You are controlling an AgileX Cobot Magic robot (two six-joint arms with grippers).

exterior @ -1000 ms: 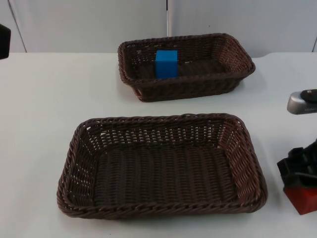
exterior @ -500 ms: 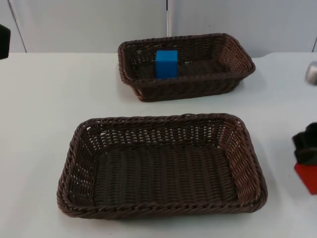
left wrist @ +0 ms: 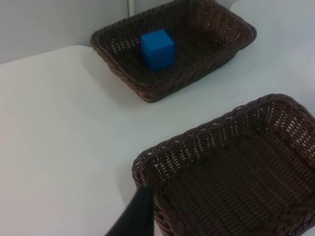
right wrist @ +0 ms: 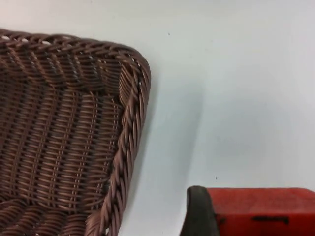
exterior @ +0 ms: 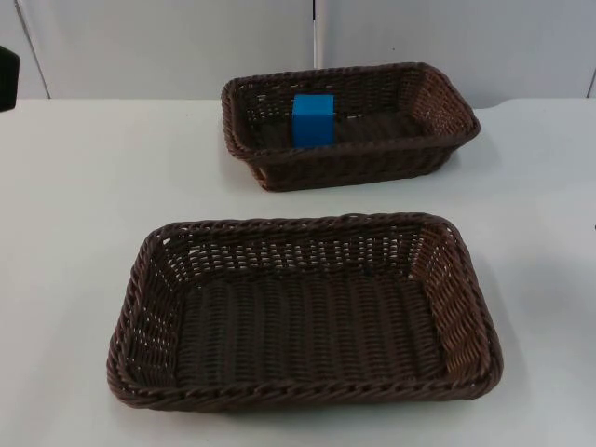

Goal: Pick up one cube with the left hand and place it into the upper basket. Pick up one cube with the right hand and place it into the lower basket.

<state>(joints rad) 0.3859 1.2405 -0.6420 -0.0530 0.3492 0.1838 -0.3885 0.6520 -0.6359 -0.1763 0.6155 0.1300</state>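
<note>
Here, the right gripper (right wrist: 246, 216) has its fingers closed on a red cube (right wrist: 261, 211), right of the near basket (right wrist: 130, 128). A blue cube (exterior: 313, 119) sits in the far basket (exterior: 456, 140). The left gripper (left wrist: 133, 219) waits; its opening cannot be told.

brown woven baskets (exterior: 307, 391), blue cube (exterior: 313, 119) (red cube (right wrist: 261, 211))

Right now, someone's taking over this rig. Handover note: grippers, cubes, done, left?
Left gripper: waits beside the lower basket, carrying nothing visible.
Right gripper: against the red cube, on the table side of the lower basket's corner; grip not confirmed.
Blue cube sits in the upper basket: left half done.
Left to do: red cube into the lower basket, which holds no cube.
</note>
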